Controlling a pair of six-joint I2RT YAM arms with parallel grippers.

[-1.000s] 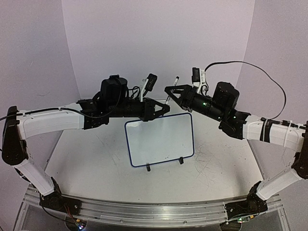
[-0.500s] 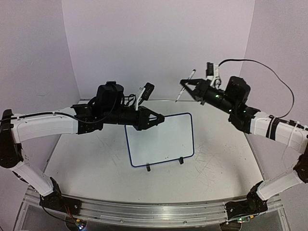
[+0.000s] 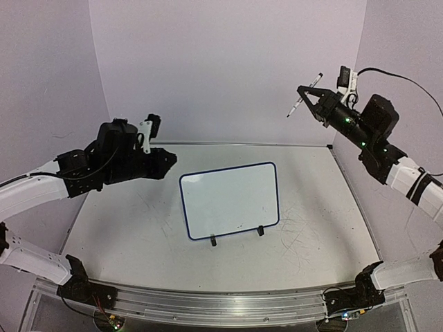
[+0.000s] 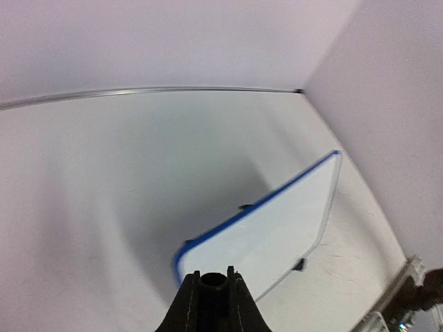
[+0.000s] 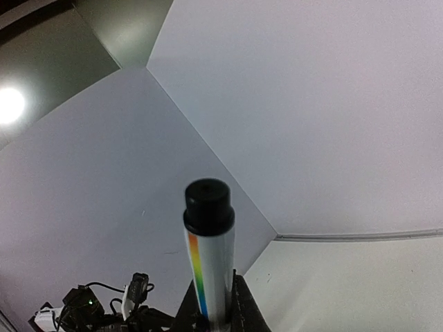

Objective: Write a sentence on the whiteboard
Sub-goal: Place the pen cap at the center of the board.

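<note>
1. The left pincer (image 3: pixel 163 160) hangs above the left part of the white tabletop (image 3: pixel 118 228), well apart from the board, and points right. In the left wrist view its fingers (image 4: pixel 187 308) are closed around the marker's small black cap, pulled off the marker.
2. The small rectangular whiteboard with a thin blue rim and rounded corners (image 3: pixel 228 200) stands at the middle of the tabletop, between the 2 arms. It leans back, and neither pincer touches it. Its face is white, with a few tiny dark specks near the lower edge. The left wrist view shows the whiteboard (image 4: pixel 277 235) obliquely from above.
3. 2 small black clip feet (image 3: pixel 213 241) grip the lower edge of the board and rest on the tabletop.
4. Faint grey scratches (image 3: pixel 304 228) mark the tabletop to the right of the board.
5. The right pincer (image 3: pixel 308 97) is raised high at the right, clear of the tabletop. It is clamped on a slim white marker with black ends (image 3: pixel 294 108), tilted with its lower end toward the left.
6. In the right wrist view, the marker (image 5: pixel 210 263) shows a black end and a rainbow stripe, rising from the closed fingers (image 5: pixel 239 308).
</note>
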